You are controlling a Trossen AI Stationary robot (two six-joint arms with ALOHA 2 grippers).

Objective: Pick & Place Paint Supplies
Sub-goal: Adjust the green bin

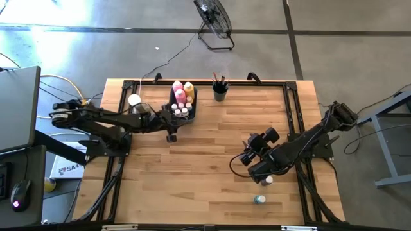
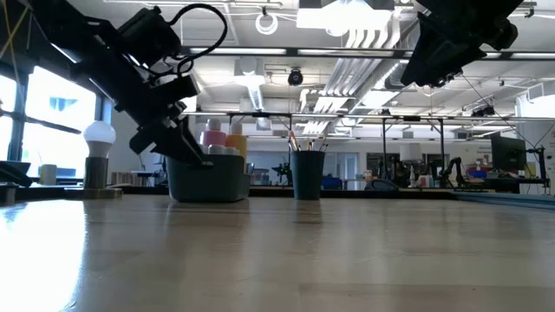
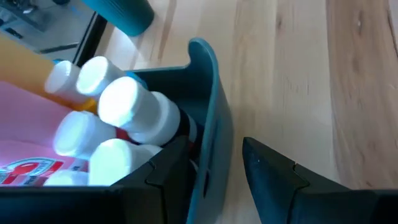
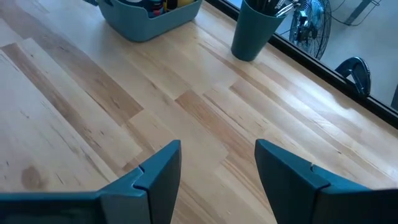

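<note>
I've got the left gripper [image 1: 171,136] down at the near wall of the blue bin [image 1: 174,101], jaws part open and straddling that wall in the wrist view: one finger inside among the caps, the other outside over bare wood. It isn't clamped on a bottle as far as I can see; nothing sits between the fingers but the bin's rim.

Most of the job looks done. The two pink squeeze bottles [image 1: 178,90] and the yellow squeeze bottle [image 1: 189,89] stand at the far end of the bin from my left fingers, and the small white-capped bottles [image 3: 127,106] are packed right against the inner finger. The brushes [image 1: 220,79] are upright in the dark cup [image 1: 219,92], just beyond the bin.

What's left is over by my right arm. The right gripper [image 4: 217,163] hangs part open and empty above bare table. One small bottle with a teal body [image 1: 259,199] lies just below that arm, on the side nearest me, and another white-capped bottle [image 1: 267,181] peeks out right under the arm. Those two are my remaining picks, I'd judge.

The white knob on its tan base [image 1: 134,100] stays out of it, behind my left arm.
</note>
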